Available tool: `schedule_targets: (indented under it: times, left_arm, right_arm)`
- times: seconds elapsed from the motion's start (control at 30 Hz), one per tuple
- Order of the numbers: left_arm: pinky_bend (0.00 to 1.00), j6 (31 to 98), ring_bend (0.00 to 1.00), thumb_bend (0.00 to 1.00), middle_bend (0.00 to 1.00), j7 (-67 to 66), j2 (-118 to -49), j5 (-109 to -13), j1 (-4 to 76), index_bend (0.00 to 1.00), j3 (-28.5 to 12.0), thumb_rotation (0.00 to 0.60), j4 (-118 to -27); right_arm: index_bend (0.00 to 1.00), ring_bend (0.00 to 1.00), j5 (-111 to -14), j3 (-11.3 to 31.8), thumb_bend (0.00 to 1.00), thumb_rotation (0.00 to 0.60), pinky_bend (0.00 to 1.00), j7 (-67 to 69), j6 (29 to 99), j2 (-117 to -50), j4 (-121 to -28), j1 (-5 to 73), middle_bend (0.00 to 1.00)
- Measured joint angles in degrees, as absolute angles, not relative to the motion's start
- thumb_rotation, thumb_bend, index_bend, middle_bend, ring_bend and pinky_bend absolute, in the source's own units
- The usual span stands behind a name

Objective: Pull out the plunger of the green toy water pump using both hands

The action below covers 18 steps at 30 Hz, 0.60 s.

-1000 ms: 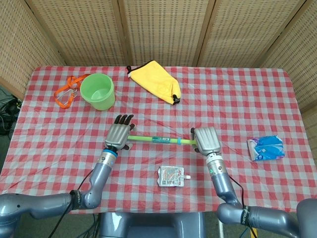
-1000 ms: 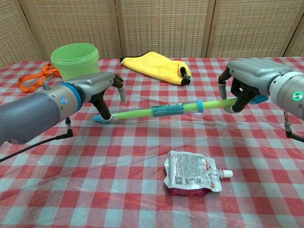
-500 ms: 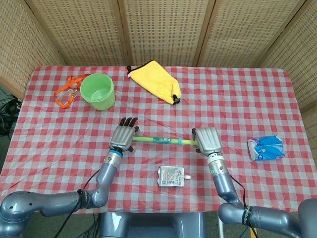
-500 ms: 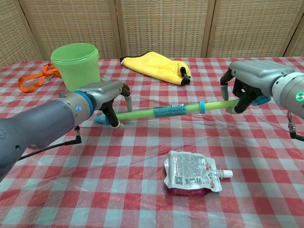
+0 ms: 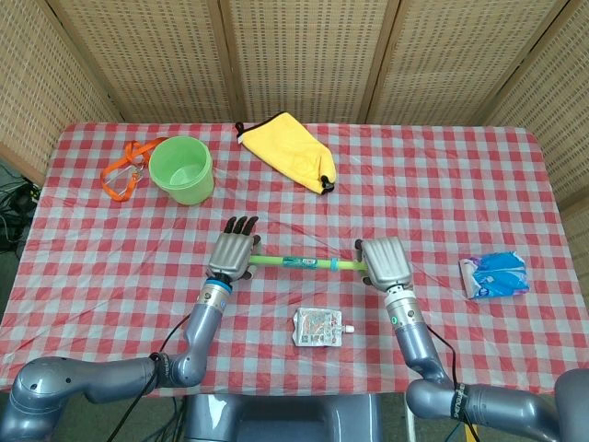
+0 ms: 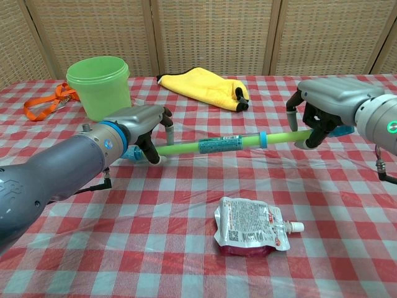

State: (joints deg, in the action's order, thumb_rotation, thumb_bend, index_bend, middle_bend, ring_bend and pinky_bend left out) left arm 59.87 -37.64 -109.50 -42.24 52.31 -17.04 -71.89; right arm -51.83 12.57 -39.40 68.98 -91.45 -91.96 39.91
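**Left hand has closed in along the pump; tube held clear of the bench**

Since a second ago the left hand has travelled toward the right hand, so less green tube shows between them, and its forearm now reaches further across the bench.

The green toy water pump slants above the cloth, its right end higher than its left, between the two hands, just beyond the foil pouch and nearer the robot than the yellow bag. The left hand's fingers curl over the blue-tipped end; the right hand is clenched round the thin lime rod at the far end. Both are grasping the pump.

Judgement: a light, rigid, smooth plastic tube that may slip under a loose hold. Best purchase appears to be the barrel near the labelled sleeve for one hand and the rod end for the other, pulled straight along the axis, since a slender plunger could bend or jam if levered sideways.
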Motion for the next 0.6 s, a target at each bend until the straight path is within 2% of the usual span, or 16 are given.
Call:
schedule_targets:
  times: [0.27,0.6]
  left_arm:
    - [0.0,61.56,0.0,0.47,0.0,-36.48,-109.53,-43.83,51.58,0.63,-17.21,0.6,-72.02]
    - [0.0,64.68,0.0,0.47,0.0,-37.86,-105.9,-44.42,49.21,0.66,-16.34,0.6,-77.69]
  right_arm:
    - [0.81,0.98,-52.06,12.45,0.52,0.6,0.69,-39.62,69.44,-91.26,-92.35,39.82,1.0]
    - [0.81,0.98,-53.35,12.87,0.52,0.6,0.69,-38.96,70.1,-91.36,-91.94,39.93,1.0]
